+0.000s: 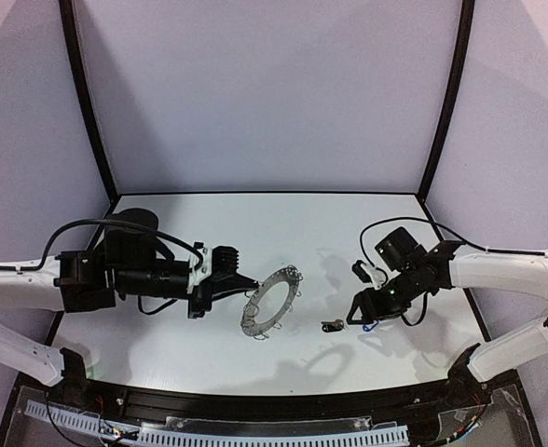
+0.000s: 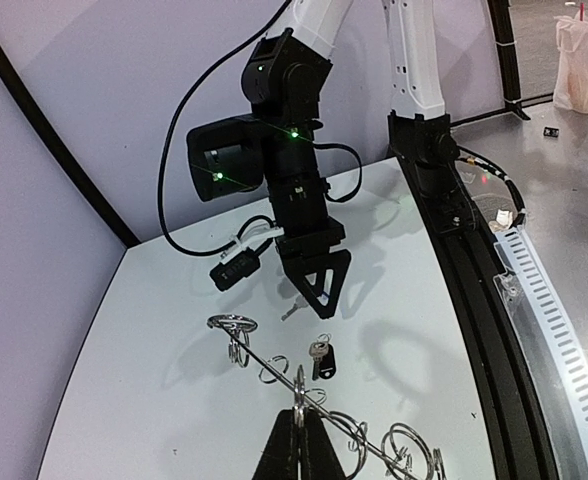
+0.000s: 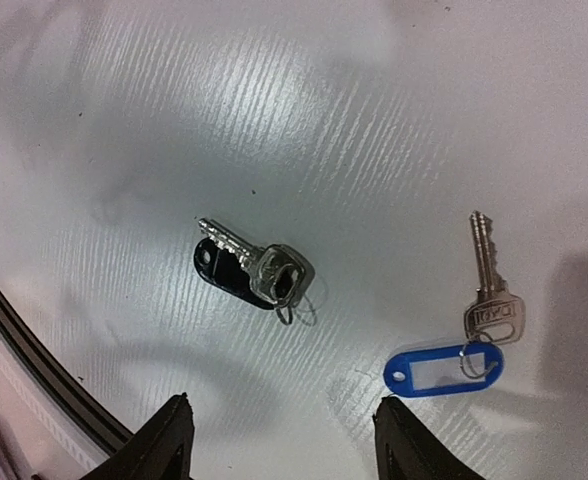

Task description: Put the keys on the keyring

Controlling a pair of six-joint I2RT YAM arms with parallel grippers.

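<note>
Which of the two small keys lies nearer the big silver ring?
The silver key with the black fob; it lies between the loop-fringed silver ring and the blue-tagged silver key.

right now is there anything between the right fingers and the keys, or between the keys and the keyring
Nothing visible. Only bare table lies between the right fingers and the black-fob key or the blue-tag key, and between those keys and the keyring held by the left fingers.
</note>
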